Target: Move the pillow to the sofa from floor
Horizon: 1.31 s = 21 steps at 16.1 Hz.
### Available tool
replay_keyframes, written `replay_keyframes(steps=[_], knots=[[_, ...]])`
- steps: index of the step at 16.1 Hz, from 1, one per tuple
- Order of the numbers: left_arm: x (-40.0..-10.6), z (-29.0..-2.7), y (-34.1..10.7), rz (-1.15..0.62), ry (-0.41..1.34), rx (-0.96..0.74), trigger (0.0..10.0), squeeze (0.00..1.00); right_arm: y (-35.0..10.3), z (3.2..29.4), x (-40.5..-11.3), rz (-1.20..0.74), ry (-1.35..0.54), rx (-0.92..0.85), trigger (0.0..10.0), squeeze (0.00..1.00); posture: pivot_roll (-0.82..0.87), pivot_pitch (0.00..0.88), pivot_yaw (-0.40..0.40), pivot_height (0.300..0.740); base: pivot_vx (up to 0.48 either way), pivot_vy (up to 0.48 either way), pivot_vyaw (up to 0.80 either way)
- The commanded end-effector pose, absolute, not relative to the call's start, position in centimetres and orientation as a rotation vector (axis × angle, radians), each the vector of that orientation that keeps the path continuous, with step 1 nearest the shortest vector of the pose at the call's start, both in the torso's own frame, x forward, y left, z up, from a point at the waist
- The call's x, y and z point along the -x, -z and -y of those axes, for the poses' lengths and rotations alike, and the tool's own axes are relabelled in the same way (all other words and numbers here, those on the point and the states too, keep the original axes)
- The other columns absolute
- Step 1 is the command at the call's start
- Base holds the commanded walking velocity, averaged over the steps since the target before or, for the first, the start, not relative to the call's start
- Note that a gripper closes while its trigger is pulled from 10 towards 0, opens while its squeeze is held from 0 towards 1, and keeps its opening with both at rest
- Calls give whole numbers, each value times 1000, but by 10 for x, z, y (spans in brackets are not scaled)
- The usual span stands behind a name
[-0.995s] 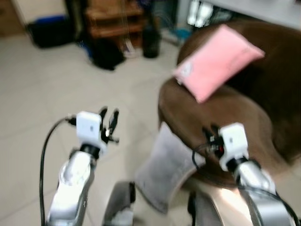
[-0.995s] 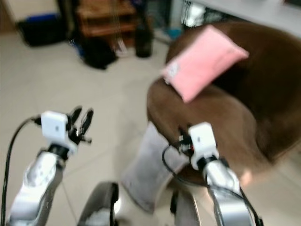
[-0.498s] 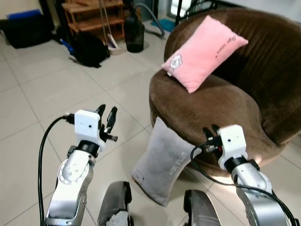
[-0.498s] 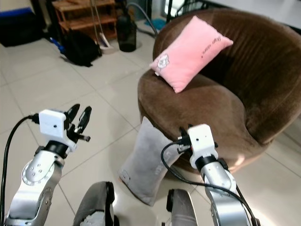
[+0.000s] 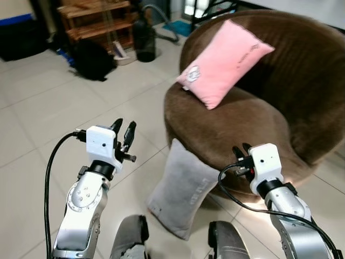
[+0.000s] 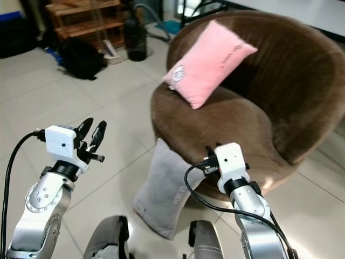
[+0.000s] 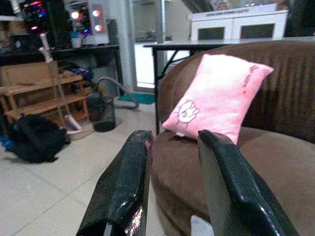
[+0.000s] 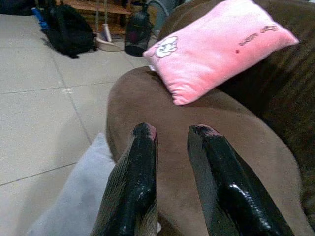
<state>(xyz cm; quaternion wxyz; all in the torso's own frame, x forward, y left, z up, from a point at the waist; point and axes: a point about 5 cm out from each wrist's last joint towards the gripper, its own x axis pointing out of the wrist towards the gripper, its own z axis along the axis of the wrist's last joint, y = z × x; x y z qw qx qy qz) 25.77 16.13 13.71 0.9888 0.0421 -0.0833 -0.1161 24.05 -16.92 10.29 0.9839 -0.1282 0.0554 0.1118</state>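
You have the grey pillow (image 5: 180, 189) standing on its edge on the tiled floor (image 5: 48, 113), leaning against the near left side of the round brown sofa (image 5: 237, 129). It sits between your two arms, just in front of the robot's feet. A pink pillow (image 5: 223, 62) with a small cartoon print already rests on the sofa, propped against the far left part of the backrest.

Your left gripper (image 5: 123, 137) is raised over bare floor to the left of the grey pillow, well apart from it. Its fingers (image 7: 123, 189) are parted with a clear gap between them and hold nothing. Your right gripper (image 5: 241, 152) hovers over the near edge of the sofa seat, just to the right of the grey pillow's top. Its fingers (image 8: 135, 182) are also slightly apart and empty; in the right wrist view the grey pillow (image 8: 81, 201) lies below and beside them, not touching.

At the far left of the room you see a wooden shelf (image 5: 89, 21), a black bag (image 5: 91, 59) on the floor in front of it, and a dark bin (image 5: 144, 40) beside that.
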Motion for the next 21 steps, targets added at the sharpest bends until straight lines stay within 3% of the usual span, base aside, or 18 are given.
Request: replay_keyframes(steps=[1, 4, 11, 15, 21], knots=[[-259, -160, -138, 171, 245, -87, 10000, 0, -102, 167, -240, -114, -248, 282, 10000, 0, -39, 23, 5, 621, 379, 0, 0], [-260, -159, -138, 172, 247, -86, 10000, 0, -101, 167, -240, -117, -247, 281, 10000, 0, -40, 21, 3, 621, 385, 0, 542], [-259, -158, -138, 168, 255, -92, 10000, 0, -102, 170, -241, -116, -218, 271, 10000, 0, -40, 29, 5, 621, 373, 0, 0], [-259, -156, -132, 118, 276, -81, 10000, 0, -100, 173, -240, -132, -202, 257, 10000, 0, -43, 32, 6, 616, 0, 0, 0], [-260, -154, -130, 113, 321, -105, 10000, 0, -99, 172, -240, -136, -206, 253, 10000, 0, -43, 37, 3, 561, 0, 0, 0]])
